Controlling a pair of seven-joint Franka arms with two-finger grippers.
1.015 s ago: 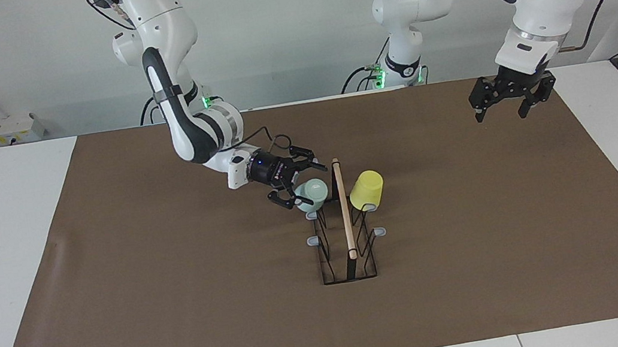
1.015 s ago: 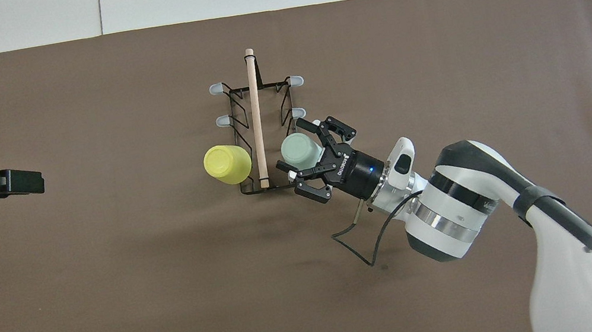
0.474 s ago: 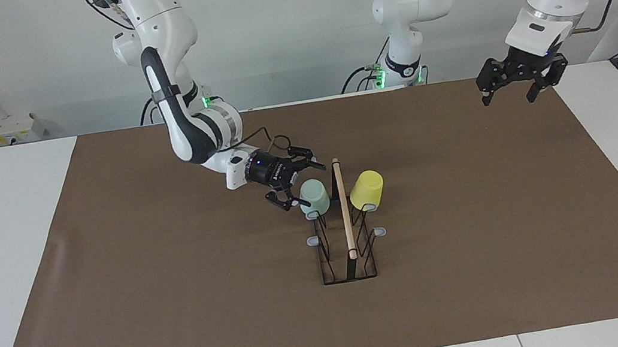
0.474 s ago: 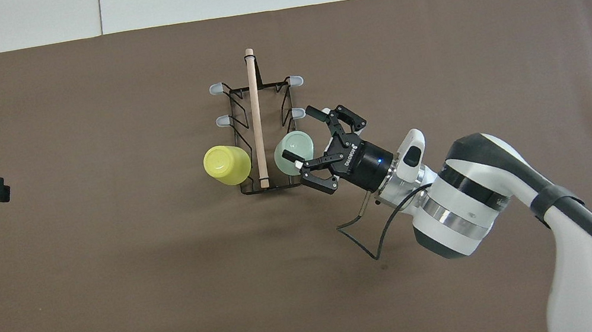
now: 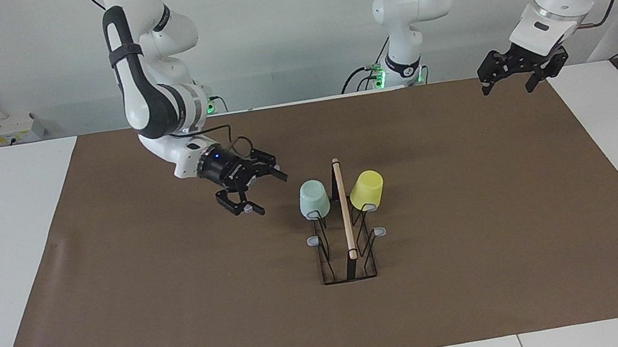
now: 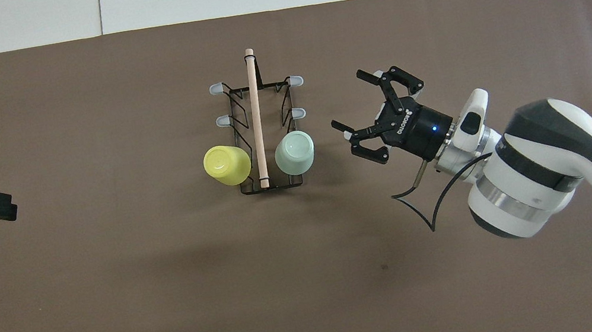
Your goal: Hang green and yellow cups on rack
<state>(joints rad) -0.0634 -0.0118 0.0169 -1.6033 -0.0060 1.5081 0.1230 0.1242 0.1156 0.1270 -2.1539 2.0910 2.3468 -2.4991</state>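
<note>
White arms, black end effectors, seemingly blue-lit.

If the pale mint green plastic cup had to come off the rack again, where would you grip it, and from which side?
Grip the pale mint green plastic cup across its tapered wall just under the closed base, which points up. It sits mouth-down on a prong of the black wire rack, beside the wooden rod. Probably approach from the right arm's end, where the open right gripper is.

Brown mat (image 5: 183, 312) on white table (image 5: 0, 253), rack (image 5: 346, 253) atop.
</note>
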